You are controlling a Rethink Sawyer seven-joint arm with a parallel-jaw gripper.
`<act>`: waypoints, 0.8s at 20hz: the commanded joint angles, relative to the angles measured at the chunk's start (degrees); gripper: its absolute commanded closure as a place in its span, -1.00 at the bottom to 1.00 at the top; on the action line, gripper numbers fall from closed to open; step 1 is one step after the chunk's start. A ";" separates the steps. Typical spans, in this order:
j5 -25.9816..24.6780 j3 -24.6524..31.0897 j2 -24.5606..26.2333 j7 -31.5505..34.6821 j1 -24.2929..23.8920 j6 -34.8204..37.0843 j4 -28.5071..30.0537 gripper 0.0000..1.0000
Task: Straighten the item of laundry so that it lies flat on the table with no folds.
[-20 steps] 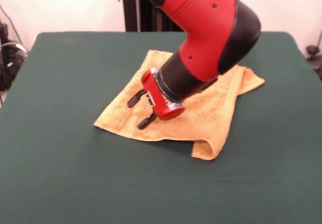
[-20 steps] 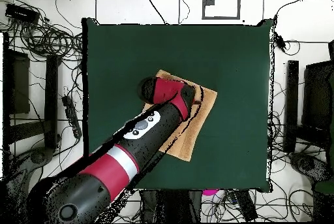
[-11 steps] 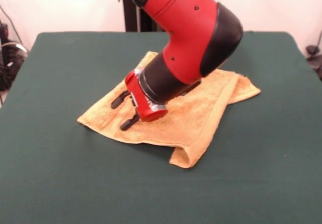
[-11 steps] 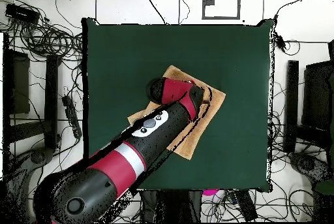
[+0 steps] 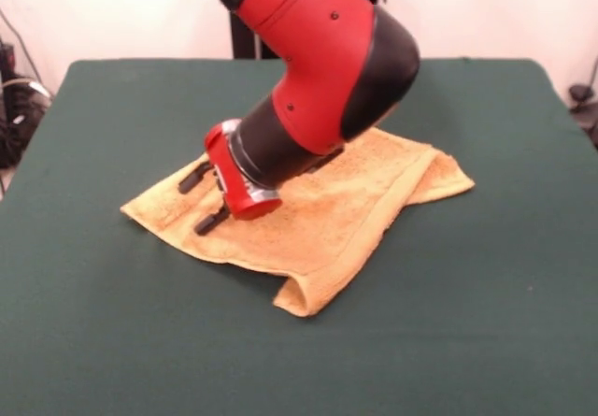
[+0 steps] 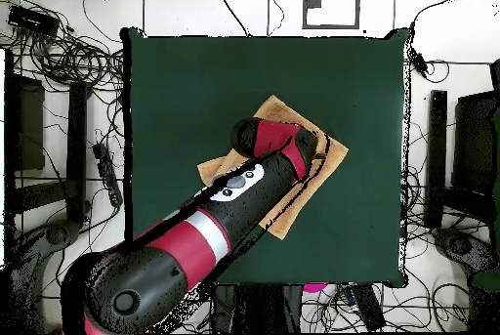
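Towel point(image 5: 327, 220) lies near the middle of the table point(image 5: 103, 341), spread but not flat; one edge is doubled under itself at the front view's near side, forming a rolled fold that ends in a lifted corner, and a second layer overlaps toward the far right corner. The gripper point(image 5: 204, 197) is tilted low over the towel's left part, its two black fingers point(image 5: 193, 177) spread apart and pressing on or just above the cloth, clasping nothing; whether the tips truly touch the terry cannot be told. The arm point(image 6: 229, 209) covers much of the towel in the overhead view.

The step in hand looks like dragging the cloth sideways by friction; to do it well the fingers should keep light downward pressure so the pile slides over the felt without bunching, and the pull should run away from the folded edge so that the fold opens rather than tightens. A pinch at the tucked corner would likely be needed afterward.

The table is covered in dark green felt-like cloth, otherwise bare, with ample space on every side of the towel; cables point(image 6: 59, 53) and dark equipment crowd the floor around it, and a pale wall stands behind.
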 commanded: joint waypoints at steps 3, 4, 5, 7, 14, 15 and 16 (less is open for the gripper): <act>-8.35 10.29 -1.79 -6.43 -4.10 8.45 2.49 -1.00; -9.48 10.67 -2.65 -7.29 -4.65 8.73 2.83 -1.00; -10.61 11.05 -3.51 -8.14 -5.20 9.02 3.17 -1.00; -12.74 12.96 -5.51 -10.51 -6.61 10.37 3.92 -1.00; -19.04 20.18 -14.43 -14.51 -8.87 13.59 11.49 -1.00; -19.89 20.86 -15.29 -14.37 -8.81 13.58 12.00 -1.00; -20.83 21.56 -16.15 -14.32 -8.75 13.26 12.26 -1.00</act>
